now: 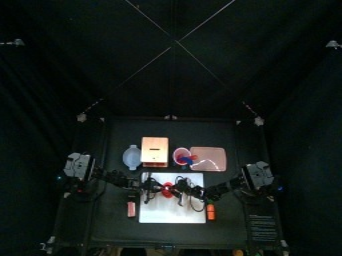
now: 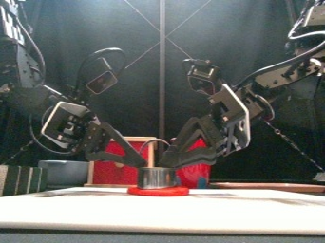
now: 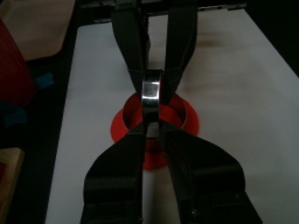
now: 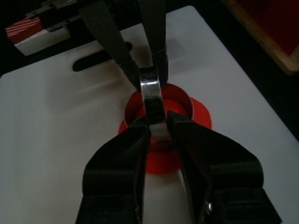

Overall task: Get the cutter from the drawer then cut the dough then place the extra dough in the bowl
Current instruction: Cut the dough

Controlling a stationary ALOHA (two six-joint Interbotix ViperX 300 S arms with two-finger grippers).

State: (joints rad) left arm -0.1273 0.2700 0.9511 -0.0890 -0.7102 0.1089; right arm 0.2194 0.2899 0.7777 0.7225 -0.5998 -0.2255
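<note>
The left arm (image 2: 57,114) reaches in from the left and the right arm (image 2: 254,90) from the right, both bent down toward the middle of the table. The left gripper (image 2: 140,163) and right gripper (image 2: 176,161) slope inward, nearly tip to tip, each with its jaws drawn close together

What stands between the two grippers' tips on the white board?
The metal cutter, set on the red dough disc, stands between the left gripper and the right gripper; the front view shows it plainly.
</note>
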